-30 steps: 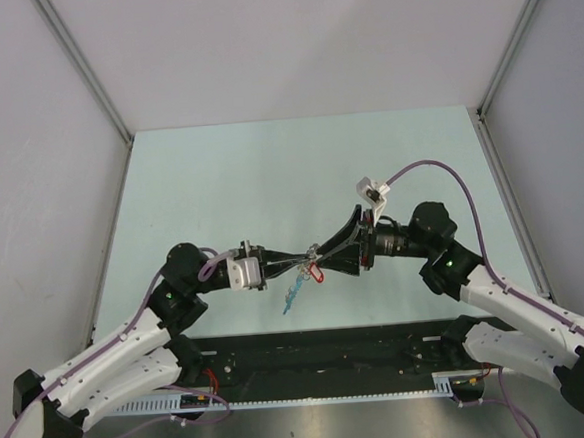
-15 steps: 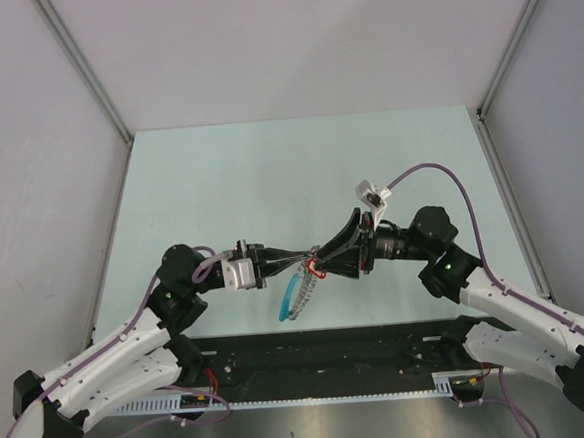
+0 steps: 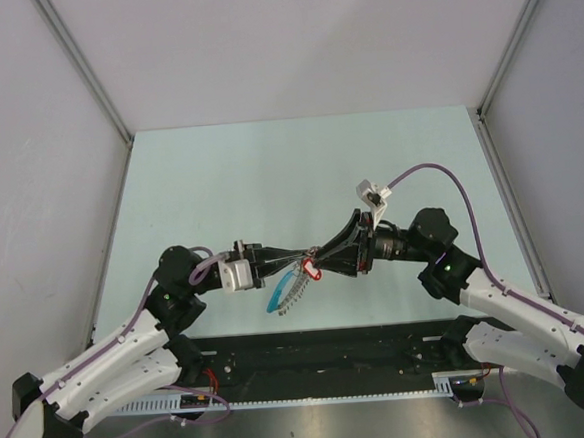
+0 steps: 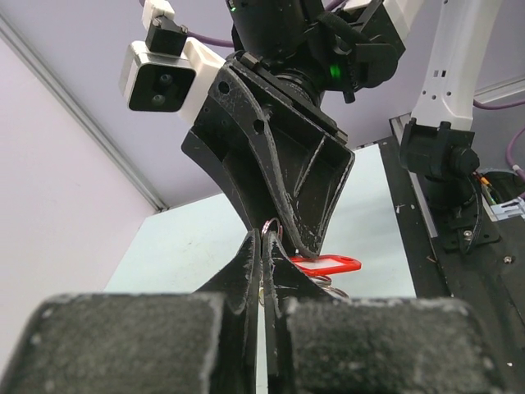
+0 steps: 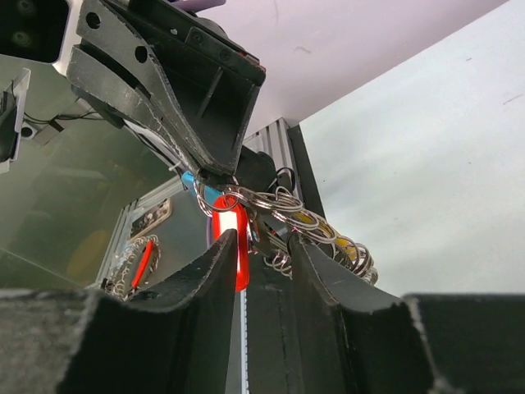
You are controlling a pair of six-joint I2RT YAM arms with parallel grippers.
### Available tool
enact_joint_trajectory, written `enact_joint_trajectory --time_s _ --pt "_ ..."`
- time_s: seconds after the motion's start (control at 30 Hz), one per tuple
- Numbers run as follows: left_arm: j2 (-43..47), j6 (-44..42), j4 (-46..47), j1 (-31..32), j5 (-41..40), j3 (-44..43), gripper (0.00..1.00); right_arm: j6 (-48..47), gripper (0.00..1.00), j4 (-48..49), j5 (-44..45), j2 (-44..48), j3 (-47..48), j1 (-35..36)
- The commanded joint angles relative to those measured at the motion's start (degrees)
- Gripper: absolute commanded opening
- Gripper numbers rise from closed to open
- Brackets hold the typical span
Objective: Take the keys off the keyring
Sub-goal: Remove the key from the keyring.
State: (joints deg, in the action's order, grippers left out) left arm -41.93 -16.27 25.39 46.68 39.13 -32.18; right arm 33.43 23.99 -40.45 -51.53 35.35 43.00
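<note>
Both grippers meet above the table's near middle. My left gripper (image 3: 297, 258) is shut on one silvery ring of the keyring (image 3: 293, 287), as the left wrist view (image 4: 264, 238) shows. The floppy bunch of rings hangs below it with its blue arc (image 3: 275, 302) lowest. My right gripper (image 3: 320, 254) faces it tip to tip. In the right wrist view (image 5: 262, 238) its jaws stand narrowly apart. The red-headed key (image 5: 236, 246) and some rings (image 5: 283, 201) sit between and just beyond the tips. The key also shows in the top view (image 3: 311, 270) and left wrist view (image 4: 324, 264).
The pale green table (image 3: 269, 170) lies under the arms, closed in by white walls with metal corner posts. A black base plate (image 3: 331, 352) and a metal rail run along the near edge, just below the hanging rings.
Both grippers have risen slightly, still tip to tip. The hanging ring bunch with the blue arc has swung left and spread out.
</note>
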Motion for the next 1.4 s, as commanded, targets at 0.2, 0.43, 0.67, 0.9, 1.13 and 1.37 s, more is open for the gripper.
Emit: enact_joint_trajectory --time_s 0.2,0.43,0.67,0.9,1.13,1.37 --pt "0.0 -4.4 -1.3 -0.5 -4.9 -1.7 0.00 1.4 0.50 6.2 -0.2 -0.9 0.2 1.8" --pt "-0.3 -5.2 -1.7 -0.5 -6.1 -1.7 0.00 0.4 0.38 5.5 1.9 -0.8 0.2 1.9" --pt "-0.5 -5.3 -1.4 -0.5 -7.2 -1.8 0.01 2.1 0.49 9.0 1.9 -1.6 0.2 2.2" --pt "-0.7 -5.4 -2.1 -0.5 -8.1 -1.9 0.00 1.1 0.33 9.5 2.7 -2.0 0.2 2.3" --pt "-1.0 -5.3 -2.8 -0.5 -8.6 -1.9 0.00 0.4 0.45 8.9 4.7 -0.9 0.2 2.5" --pt "-0.6 -5.3 -3.9 -0.5 -9.8 -2.0 0.01 -1.4 0.53 3.7 10.0 4.4 0.2 2.2"
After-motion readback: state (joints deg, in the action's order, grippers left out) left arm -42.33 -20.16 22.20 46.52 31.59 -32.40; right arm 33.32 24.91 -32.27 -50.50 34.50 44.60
